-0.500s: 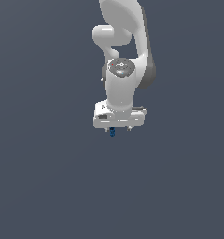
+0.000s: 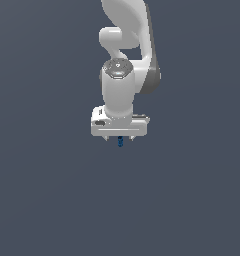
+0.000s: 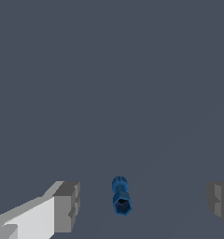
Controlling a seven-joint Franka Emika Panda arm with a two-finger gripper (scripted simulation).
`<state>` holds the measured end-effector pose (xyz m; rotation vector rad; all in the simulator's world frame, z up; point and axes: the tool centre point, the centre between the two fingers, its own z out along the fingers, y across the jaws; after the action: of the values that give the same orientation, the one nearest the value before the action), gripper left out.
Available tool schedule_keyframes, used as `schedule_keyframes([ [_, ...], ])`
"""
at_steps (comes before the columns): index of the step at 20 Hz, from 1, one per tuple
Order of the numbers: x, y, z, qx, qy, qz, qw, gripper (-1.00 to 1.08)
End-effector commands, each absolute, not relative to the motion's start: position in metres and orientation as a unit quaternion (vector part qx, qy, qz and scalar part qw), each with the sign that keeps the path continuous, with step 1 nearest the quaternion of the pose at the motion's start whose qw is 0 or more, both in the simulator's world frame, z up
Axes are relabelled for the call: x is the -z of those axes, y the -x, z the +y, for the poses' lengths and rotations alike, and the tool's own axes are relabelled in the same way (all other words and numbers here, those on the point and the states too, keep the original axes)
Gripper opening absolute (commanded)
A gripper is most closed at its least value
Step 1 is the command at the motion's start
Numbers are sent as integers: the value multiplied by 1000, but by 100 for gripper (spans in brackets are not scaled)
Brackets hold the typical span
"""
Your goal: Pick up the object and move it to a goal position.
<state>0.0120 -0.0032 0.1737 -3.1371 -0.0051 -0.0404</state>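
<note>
The claw hangs straight down from the white arm with its jaws spread wide; in the wrist view the two grey pads stand well apart at either side, and neither touches anything. The object, a tiny bright-blue piece, lies in the gap between them, somewhat nearer the pad with the white finger behind it than the other, and clear of both; in the exterior view the object shows just under the middle of the claw's underside, peeping out between the fingertips. Its long axis looks upright in the exterior view, so roughly along the claw's approach and across the line on which the jaws close; the wrist view seems to look down on its hexagonal end, which fits that reading. Whether it rests on the plain dark desk cannot be told, for no shadow or edge shows; I judge that the coming move is to close on it.
</note>
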Motion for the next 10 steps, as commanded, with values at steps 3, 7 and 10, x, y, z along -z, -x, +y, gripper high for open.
schedule_keyframes([
  [3, -177, -14, -8, 15, 1000, 4, 2, 100],
  [7, -171, -10, -7, 14, 1000, 1, 2, 100],
  [10, -162, -3, -6, 12, 1000, -1, 1, 100],
])
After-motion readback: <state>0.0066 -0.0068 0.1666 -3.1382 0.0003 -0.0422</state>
